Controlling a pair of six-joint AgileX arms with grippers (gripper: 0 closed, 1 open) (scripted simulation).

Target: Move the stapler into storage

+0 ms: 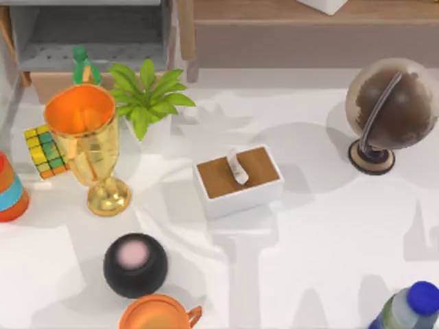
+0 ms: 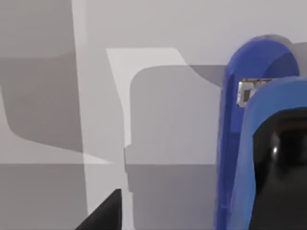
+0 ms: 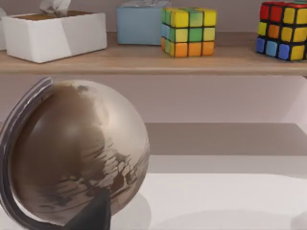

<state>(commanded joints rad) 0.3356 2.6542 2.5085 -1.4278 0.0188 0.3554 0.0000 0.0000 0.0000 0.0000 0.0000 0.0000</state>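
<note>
White table below a wooden shelf; blue stapler close by left fingers, grip unclear.

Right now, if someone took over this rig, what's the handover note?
Left gripper: right beside the stapler, over a pale surface; I cannot tell whether it has a grip.
Right gripper: idle, close to the globe on the table's right side.
Likely storage: the grey open compartment at the table's far left.
Done: nothing confirmed; the stapler is not in that compartment.
Left: confirm the grasp, carry the stapler to the compartment, release.
</note>
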